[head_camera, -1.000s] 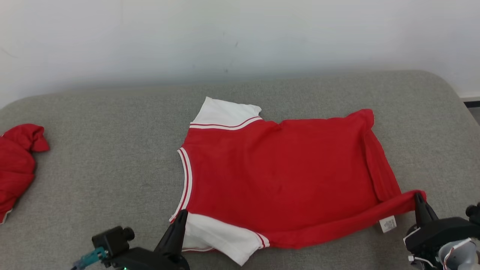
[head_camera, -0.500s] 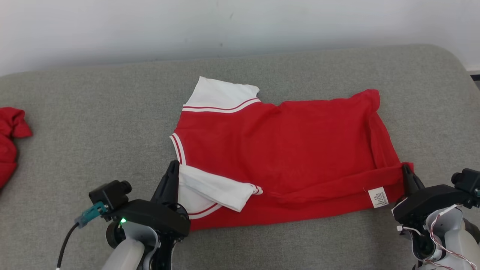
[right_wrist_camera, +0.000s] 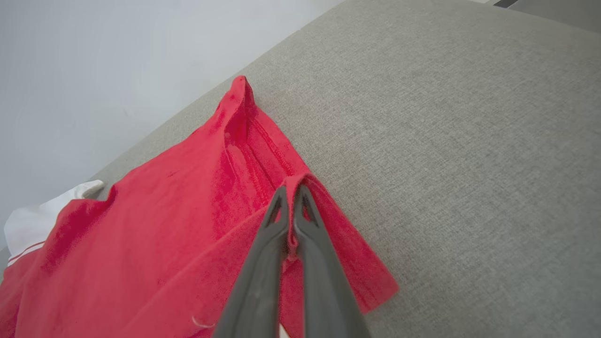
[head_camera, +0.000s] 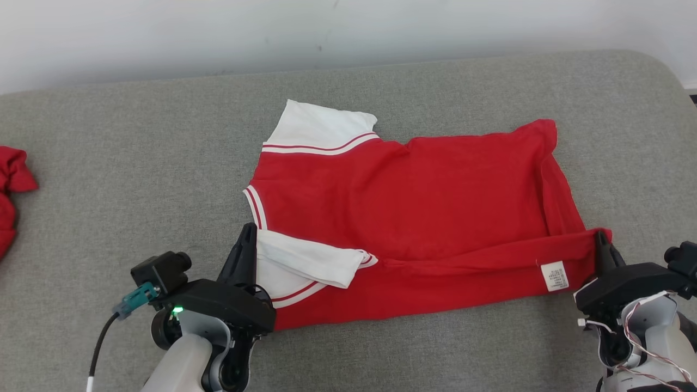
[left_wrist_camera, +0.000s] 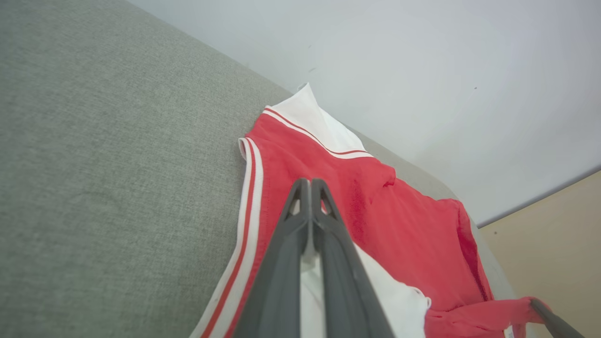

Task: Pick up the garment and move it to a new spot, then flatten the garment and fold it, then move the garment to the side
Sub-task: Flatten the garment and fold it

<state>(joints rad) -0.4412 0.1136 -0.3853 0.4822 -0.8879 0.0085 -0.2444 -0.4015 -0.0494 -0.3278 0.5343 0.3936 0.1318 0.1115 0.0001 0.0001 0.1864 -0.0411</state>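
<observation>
A red garment (head_camera: 414, 201) with white sleeves and striped trim lies on the grey cushion (head_camera: 136, 163), collar to the left. Its near edge is lifted and folding over toward the far side, with a white label (head_camera: 554, 275) showing. My left gripper (head_camera: 248, 231) is shut on the near white sleeve at the collar end; the left wrist view shows white cloth pinched between the fingers (left_wrist_camera: 307, 202). At the near right hem corner my right gripper (head_camera: 600, 239) is shut on the red cloth, which wraps over its fingertips (right_wrist_camera: 291, 197).
Another red garment (head_camera: 8, 190) lies bunched at the cushion's left edge. A pale wall (head_camera: 326, 27) rises behind the cushion's far edge. Bare cushion stretches left of the collar and right of the hem.
Both grippers have carried the garment's near edge up and away from me, folding it over the body; the near sleeve now lies doubled over. The head camera has tilted down.
</observation>
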